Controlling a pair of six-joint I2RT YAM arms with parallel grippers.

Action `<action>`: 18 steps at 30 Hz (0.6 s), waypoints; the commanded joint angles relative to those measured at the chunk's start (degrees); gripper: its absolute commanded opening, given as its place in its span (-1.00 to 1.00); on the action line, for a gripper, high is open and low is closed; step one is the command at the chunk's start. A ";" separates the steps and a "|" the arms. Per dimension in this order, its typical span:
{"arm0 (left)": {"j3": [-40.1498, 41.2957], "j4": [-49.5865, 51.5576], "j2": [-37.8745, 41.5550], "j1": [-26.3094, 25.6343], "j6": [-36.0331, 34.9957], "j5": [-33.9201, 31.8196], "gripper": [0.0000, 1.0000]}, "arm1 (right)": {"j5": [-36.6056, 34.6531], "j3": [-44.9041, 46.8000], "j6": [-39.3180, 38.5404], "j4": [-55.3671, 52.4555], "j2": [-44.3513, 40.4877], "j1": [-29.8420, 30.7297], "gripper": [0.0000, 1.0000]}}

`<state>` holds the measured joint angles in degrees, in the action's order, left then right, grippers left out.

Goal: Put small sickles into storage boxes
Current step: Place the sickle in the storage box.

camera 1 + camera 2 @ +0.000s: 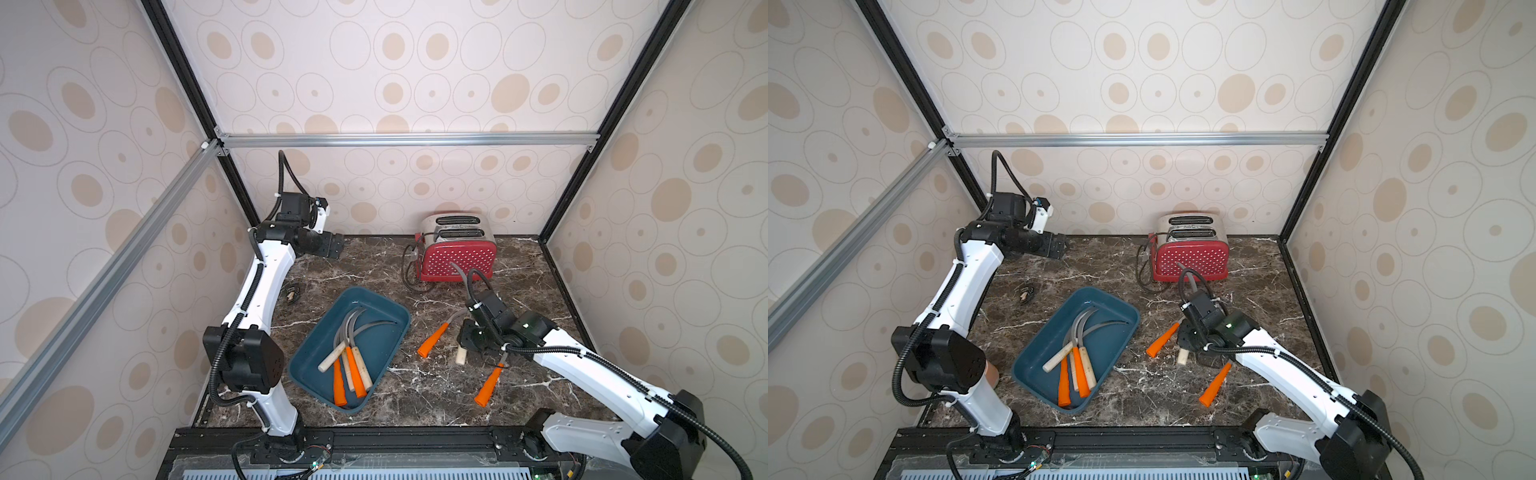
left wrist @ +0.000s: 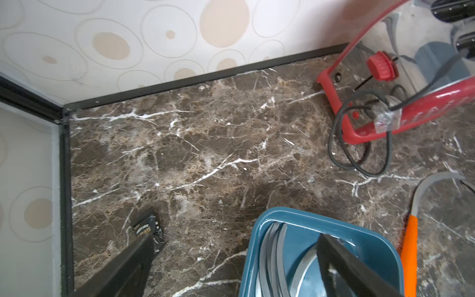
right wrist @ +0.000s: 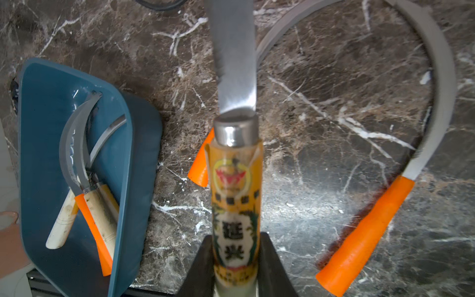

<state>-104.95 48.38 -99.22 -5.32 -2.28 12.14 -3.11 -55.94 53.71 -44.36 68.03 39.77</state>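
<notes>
In both top views the right gripper (image 1: 471,338) (image 1: 1187,338) sits buried under its own wrist and cables, so its jaws are hidden there. Only the pale butt of the held sickle (image 1: 460,356) pokes out on the near side. The tray (image 1: 316,345) lies to its left, mid-table. The stored sickles (image 1: 353,353) overlap inside it (five handles, we think; the blades tangle too much to count). The far orange sickle (image 1: 432,340) lies between tray and gripper. The near orange sickle (image 1: 490,384) loses its blade under the arm. The table (image 1: 415,395) is dark brown marble with white veins, walled by cream wallpaper (image 1: 374,83) printed with ovals. The toaster (image 1: 457,253) stands at the far side. The top right view shows a pinkish shape (image 1: 992,374), cut off by the left arm.

In the left wrist view, the left gripper (image 2: 236,237) has its fingers (image 2: 128,262) spread wide around nothing, above the table's far left. We see only the tray's far end. Also here are the toaster's coiled cord (image 2: 359,154) and a small dark packet (image 2: 149,228), half behind a finger (lettering unreadable).

In the right wrist view, the fingers (image 3: 203,267) pinch the held sickle's labelled wooden handle. Its blade runs out of frame, and we cannot tell whether it clears the marble.
</notes>
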 commanded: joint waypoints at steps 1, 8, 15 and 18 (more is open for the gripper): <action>-1.89 -2.02 1.04 -0.56 0.55 -3.17 0.98 | -2.18 -4.61 1.26 0.85 3.47 3.23 -0.91; -1.68 -2.15 -0.52 -0.48 1.26 -8.70 0.98 | 0.59 -9.10 2.78 6.92 11.22 7.98 -0.90; -1.43 -3.51 1.01 -0.15 1.23 -10.91 0.98 | 3.27 -16.57 2.93 9.83 21.86 13.50 -0.91; -1.81 -3.74 1.43 0.00 1.29 -11.07 0.99 | 5.50 -18.76 3.78 11.51 25.35 14.74 -0.91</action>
<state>-104.95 45.47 -99.22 -5.58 -1.85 2.42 0.45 -72.38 55.92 -35.20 91.57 53.45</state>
